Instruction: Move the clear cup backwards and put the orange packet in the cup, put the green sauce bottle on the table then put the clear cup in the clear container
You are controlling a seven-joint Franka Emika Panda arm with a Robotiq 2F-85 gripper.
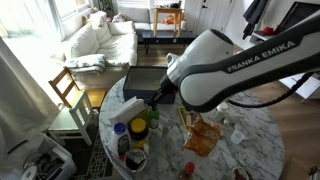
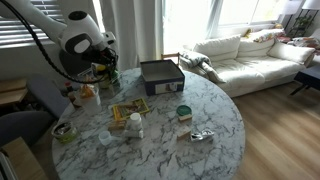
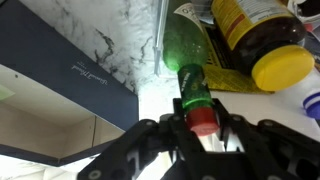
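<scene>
Wrist view: clamps the end effector [image 3: 203, 125] narrowly on the red-capped neck of the green sauce bottle [image 3: 190, 60], close beside the yellow-capped jar [image 3: 270, 45], not yet on the bench [image 3: 120, 40]. Probably leaves the set-down and the final step; cannot tell whether the orange packet [image 1: 202, 138] is stowed.

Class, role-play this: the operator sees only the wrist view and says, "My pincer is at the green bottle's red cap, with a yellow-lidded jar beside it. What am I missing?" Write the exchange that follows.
Observer: An orange packet sits close by the arm.
Operator: And mid-table?
Observer: A tan printed card lies flat on the round table.
Operator: Beyond the table?
Observer: A white sofa stands there.
</scene>
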